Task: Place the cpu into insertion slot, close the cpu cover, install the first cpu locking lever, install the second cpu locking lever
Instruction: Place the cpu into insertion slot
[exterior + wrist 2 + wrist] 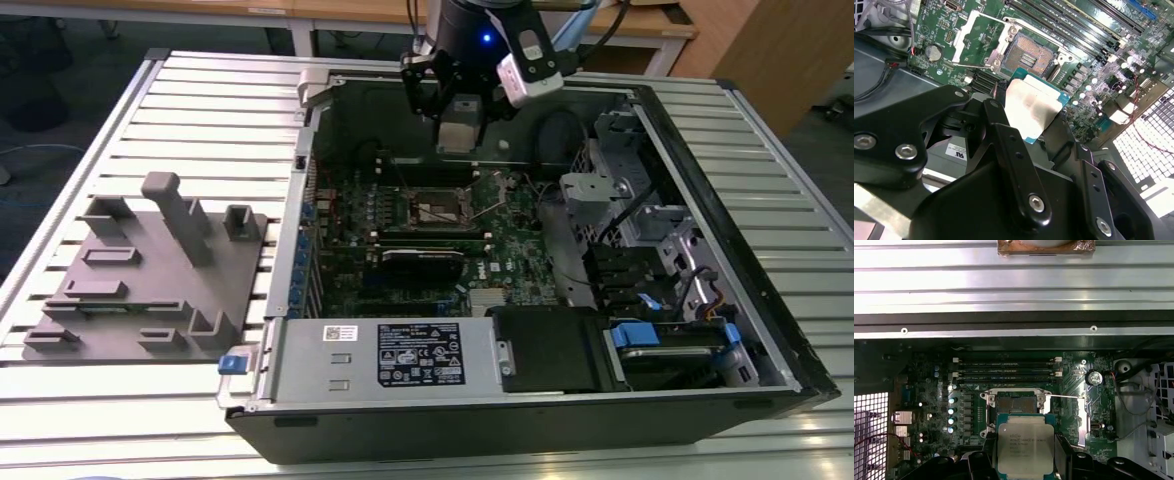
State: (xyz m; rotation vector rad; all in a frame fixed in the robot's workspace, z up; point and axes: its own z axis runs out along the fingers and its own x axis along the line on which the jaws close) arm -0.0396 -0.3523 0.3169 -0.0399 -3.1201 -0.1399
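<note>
My gripper (458,135) hangs inside the open computer case, shut on the cpu (1025,445). The cpu is a flat square chip with a silver top and green edge, clamped between the black fingers (1066,460). In the second wrist view the cpu (1034,107) is held a little above and to one side of the insertion slot (1026,57), apart from it. The insertion slot (1015,405) lies bare, with its dark contact field showing. The cpu cover (971,35) is swung open beside the slot, and a thin locking lever (1066,397) sticks out sideways. The insertion slot (434,210) sits mid-board below the gripper.
The case (747,200) lies open on a slatted metal table (200,110). A grey fixture block (160,270) stands at the exterior view's left. A power supply (387,355) and drive bays (667,340) fill the near side. Memory slots (1006,367) and cables (1134,395) flank the socket.
</note>
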